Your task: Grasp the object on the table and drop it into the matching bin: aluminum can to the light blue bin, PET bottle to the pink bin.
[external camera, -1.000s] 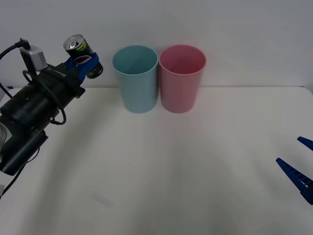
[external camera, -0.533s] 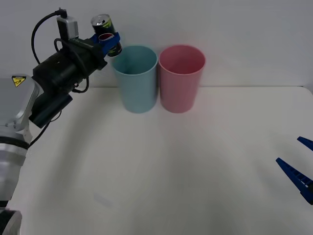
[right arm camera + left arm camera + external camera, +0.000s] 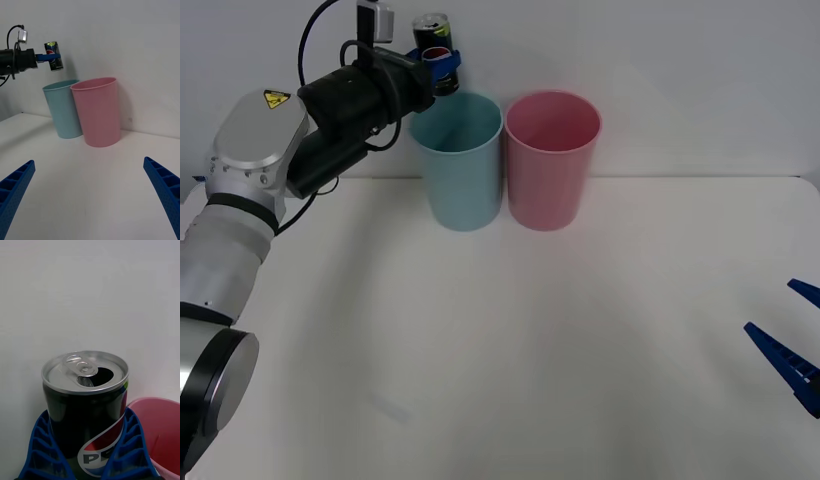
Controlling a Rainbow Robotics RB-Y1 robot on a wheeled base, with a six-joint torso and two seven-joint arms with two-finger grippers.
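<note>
- Can-sorting is nearing its release step: the white counter (image 3: 510, 340) is carrying only the two bins, standing upright and touching side by side near its far edge.
- Over the last second the left arm has been swinging inward from the counter's left side, so the load is now hanging above the near-left rim of the light blue bin (image 3: 458, 160) rather than well to its left; judging by that, only a little more travel over the mouth is needed before letting go.
- Beside it, the pink bin (image 3: 551, 158) is sitting untouched, and it is the wrong target for this load.
- Left pincer (image 3: 442, 66) is clamping the aluminum can (image 3: 432, 32) around its lower body, keeping it upright with the opened pull-tab top facing up.
- Right pincer (image 3: 90, 187) is waiting low at the counter's right edge, its blue fingers spread wide and holding nothing.
- On the can's dark body a red, white and blue globe mark is showing, with the letters "PE" readable between the fingers; the rest is hidden.
</note>
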